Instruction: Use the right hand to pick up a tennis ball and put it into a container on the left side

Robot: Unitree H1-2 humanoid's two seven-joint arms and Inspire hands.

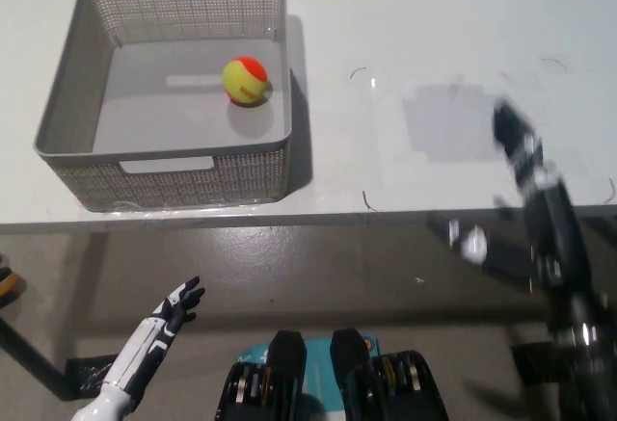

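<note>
White and bare apart from a few faint marks, the surface [434, 74] fills the upper part of the head view, with a grey floor below its front edge. A grey mesh container [67, 93] with cut-out handles stands on the surface, far to the left of the right robot hand and up the picture from the left one. The tennis ball [246, 80], yellow-green with an orange-red patch, lies inside the container on its floor, toward the right wall and apart from it.

The black right arm [559, 248] comes up from the bottom right corner, heavily blurred, and crosses the front edge of the surface. The right robot hand [474, 244] is only a smeared shape across that edge, with a pale spot in it; whether its fingers are spread or closed cannot be told. It is well apart from the container and the ball.

The white left robot hand [174, 310] rests low at the lower left, over the floor, fingers apart and holding nothing.
</note>
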